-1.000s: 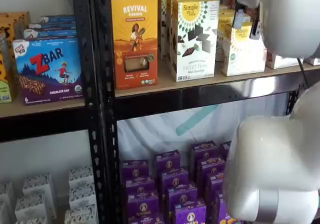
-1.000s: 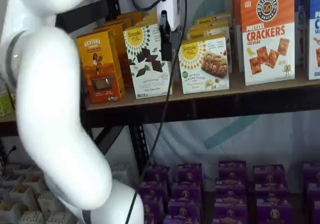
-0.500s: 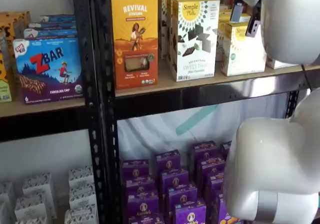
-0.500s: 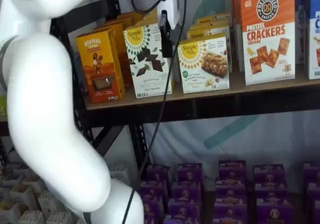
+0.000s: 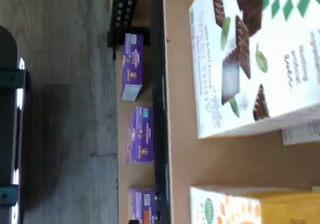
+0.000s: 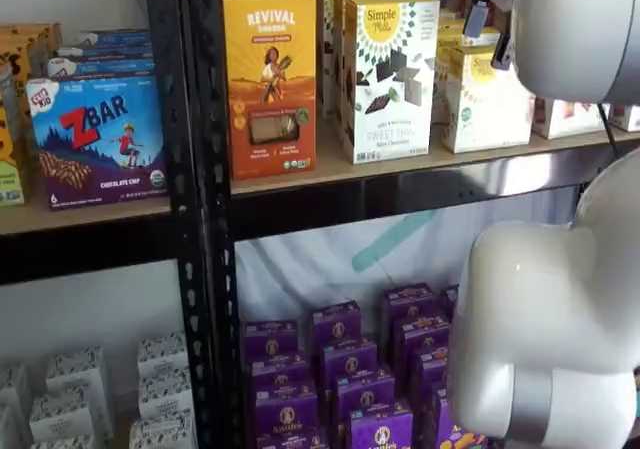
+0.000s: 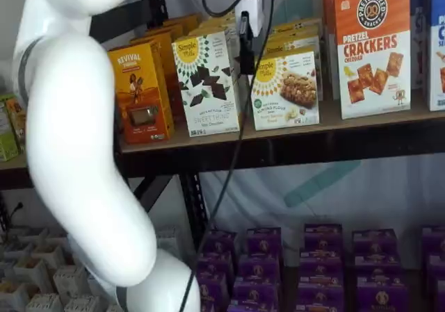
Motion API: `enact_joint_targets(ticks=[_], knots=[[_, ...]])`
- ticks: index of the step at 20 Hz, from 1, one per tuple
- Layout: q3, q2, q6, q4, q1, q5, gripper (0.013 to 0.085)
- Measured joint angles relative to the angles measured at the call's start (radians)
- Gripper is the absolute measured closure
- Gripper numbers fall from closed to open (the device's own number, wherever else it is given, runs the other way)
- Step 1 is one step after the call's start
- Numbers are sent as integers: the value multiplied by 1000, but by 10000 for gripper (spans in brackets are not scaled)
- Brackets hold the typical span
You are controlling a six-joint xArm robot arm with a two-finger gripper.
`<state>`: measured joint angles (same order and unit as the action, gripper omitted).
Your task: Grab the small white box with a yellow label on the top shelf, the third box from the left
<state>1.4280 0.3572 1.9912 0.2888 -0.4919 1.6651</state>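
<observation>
Shelf views both catch the gripper (image 7: 246,48) low over the top shelf (image 7: 292,140): white body, black fingers hanging side-on beside a dark cable. Fingers parted, and nothing held. Hangs just in front of the seam between the taller white Simple Mills box (image 7: 206,83) and the small white box (image 7: 285,89), close to the latter's upper left corner. In a shelf view, only two finger tips peek out from behind the white arm, at the same box's top edge.

Judged from this: approach well advanced, grasp not yet made. Left to do: line up over the small box, close on it, draw it off the board.

Small white box: upright at the shelf front, between the Simple Mills box and the orange pretzel cracker box (image 7: 372,48), more of its kind stacked behind. Short carton, yellow sunburst label at top, small teal round mark, pale baked-bar picture on the face. Wrist view shows its yellow and teal corner (image 5: 250,206) just beside the chocolate-square box (image 5: 250,59) on tan board.
</observation>
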Motion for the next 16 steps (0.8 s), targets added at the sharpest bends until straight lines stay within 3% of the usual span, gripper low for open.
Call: enact_joint_targets(ticks=[4, 16], knots=[[27, -47, 9, 5, -4, -24, 130], [57, -117, -9, -70, 39, -34, 130]])
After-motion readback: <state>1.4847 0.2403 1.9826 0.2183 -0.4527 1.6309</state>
